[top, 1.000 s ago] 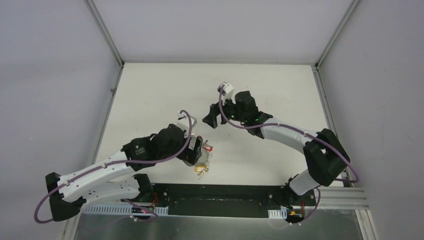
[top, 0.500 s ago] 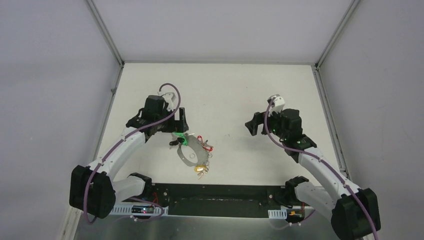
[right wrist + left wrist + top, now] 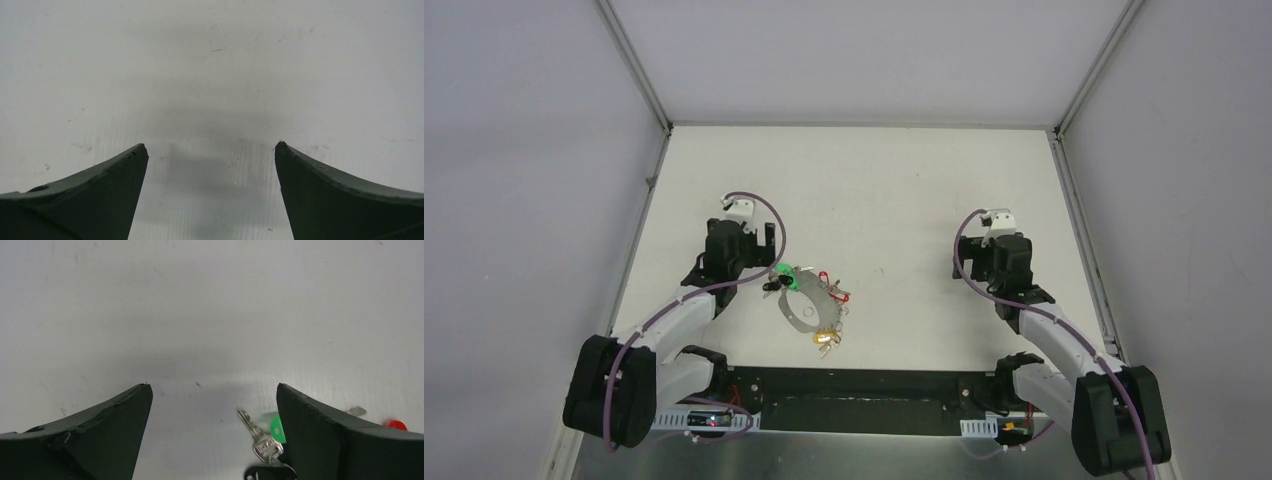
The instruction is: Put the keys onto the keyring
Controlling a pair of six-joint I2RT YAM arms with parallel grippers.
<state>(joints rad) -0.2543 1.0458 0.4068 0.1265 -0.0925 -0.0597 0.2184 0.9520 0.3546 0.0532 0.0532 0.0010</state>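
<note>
Lying on the table [image 3: 904, 180], the keys [image 3: 776, 280] touched the far end of the keyring [image 3: 796, 310]; left jaws gaped empty just beside it; right jaws gaped empty, far from it.

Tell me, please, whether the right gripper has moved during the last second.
Yes. The right gripper has drawn back from the middle of the white table, rightward and nearer, toward the grey metal rail along its right edge.

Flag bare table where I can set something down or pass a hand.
Free: the far half of the table, beyond both grippers; also the middle strip between the keyring and the right gripper, open over bare surface. Crowded: near left, where the open left gripper hangs by the keys and ring.
</note>
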